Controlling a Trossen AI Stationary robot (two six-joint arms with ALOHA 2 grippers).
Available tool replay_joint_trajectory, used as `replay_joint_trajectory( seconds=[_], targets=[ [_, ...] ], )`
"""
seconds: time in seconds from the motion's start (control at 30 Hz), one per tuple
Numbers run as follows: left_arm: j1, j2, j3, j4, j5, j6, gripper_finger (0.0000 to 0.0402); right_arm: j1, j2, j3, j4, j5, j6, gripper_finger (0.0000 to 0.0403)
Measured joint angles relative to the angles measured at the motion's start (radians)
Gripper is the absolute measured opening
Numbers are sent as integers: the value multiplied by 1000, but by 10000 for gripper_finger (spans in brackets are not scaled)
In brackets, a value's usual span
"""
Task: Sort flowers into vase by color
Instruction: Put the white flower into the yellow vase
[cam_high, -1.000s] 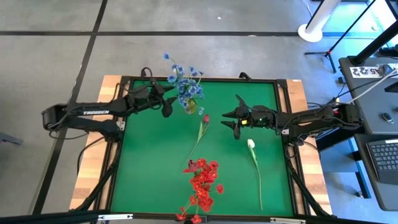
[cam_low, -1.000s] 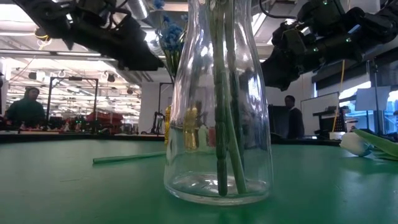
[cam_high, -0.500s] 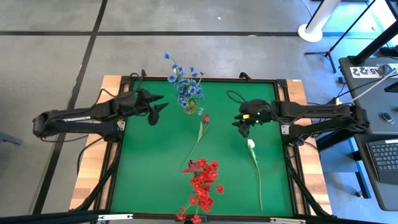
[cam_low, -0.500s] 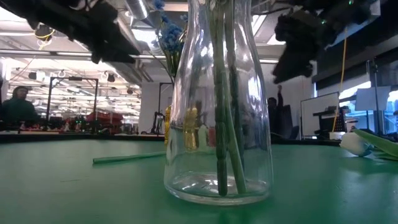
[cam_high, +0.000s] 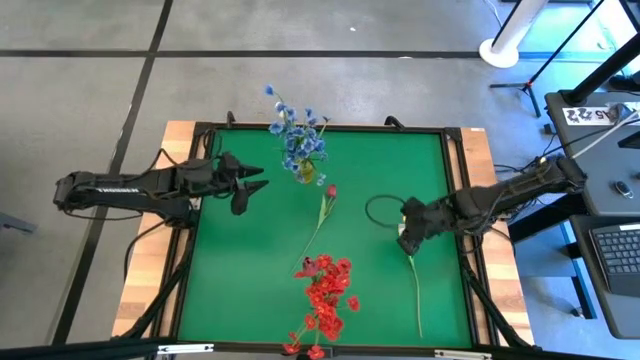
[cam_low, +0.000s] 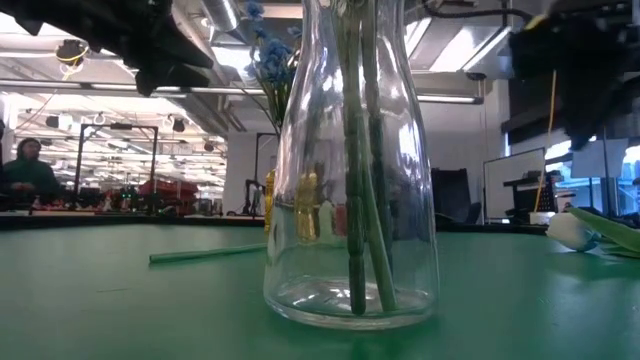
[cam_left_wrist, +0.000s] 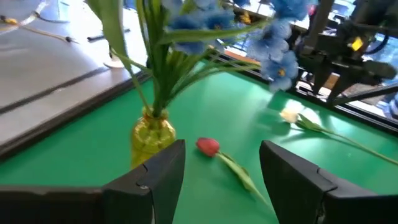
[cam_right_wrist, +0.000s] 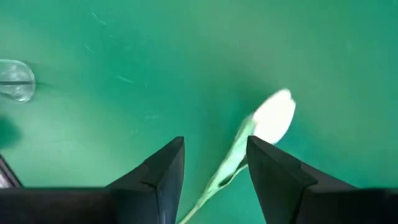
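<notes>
Green surface fills the frame; I'm using the glass vase near its far edge as my landmark.

Blue flowers stand in the vase, behind a clear one in the low view.

Red cluster stands in the clear glass vase well toward the near edge from the vase, a little to its right in the high view.

White bud flower lies flat, further right of the vase than the red ones, stem running toward the near edge.

Single red bud lies just beside the vase on its near side, stem trailing off toward the red cluster.

Left end effector hovers left of the vase, apart from it, pointing at it. Fingers stand fairly wide, nothing between them.

Right end effector sits right of the vase, directly over the white bud. From its wrist view I see the fingers parted to a moderate gap, the stem showing between them, not gripped.
</notes>
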Motion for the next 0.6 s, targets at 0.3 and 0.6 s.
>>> replay_joint_trajectory(
  seconds=[0.3, 0.6],
  targets=[
    [-27, 0, 0, 12, 0, -14, 201, 184, 126, -77, 49, 79, 301, 172],
    [-27, 0, 0, 15, 1, -19, 201, 217, 309, -93, 95, 5, 353, 172]
  ],
)
